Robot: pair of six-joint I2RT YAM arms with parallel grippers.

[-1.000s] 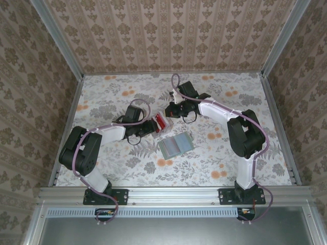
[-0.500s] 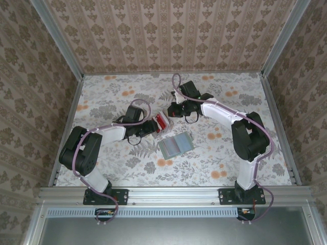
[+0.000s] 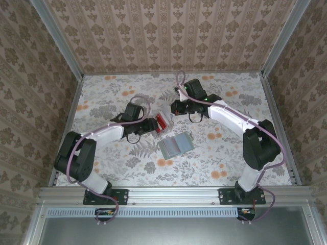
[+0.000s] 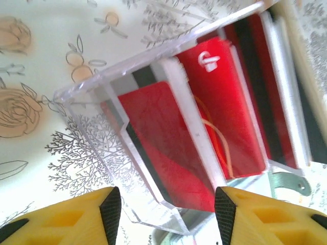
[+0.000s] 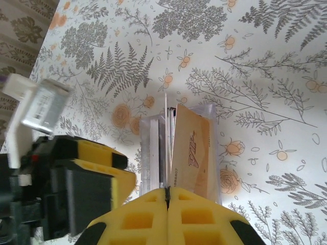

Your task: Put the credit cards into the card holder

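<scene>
Standing on edge in the slots of a clear rack (image 4: 87, 102), the credit cards (image 4: 168, 148) are found near the card holder (image 3: 176, 144), which lies flat on the table (image 3: 230, 163), apart from the rack.

The left gripper (image 4: 167, 209) is held partly open, with one finger on either side of the rack's near end. Whether the pads press on the plastic cannot be told.

The right gripper (image 5: 167, 204) is closed tight over the rack, beside a tan card (image 5: 191, 148). A thin pale edge runs straight out from the seam of the jaws, and whether it is a pinched card cannot be told.

The cards are judged light, thin and stiff, with glossy faces that are likely to slip. Only the free edge is left clear by the slots, so a card is best pinched there, across its two faces, and drawn straight along its slot so that it is neither bent nor jammed. The rack is judged light enough to be dragged along, so it should be steadied.
</scene>
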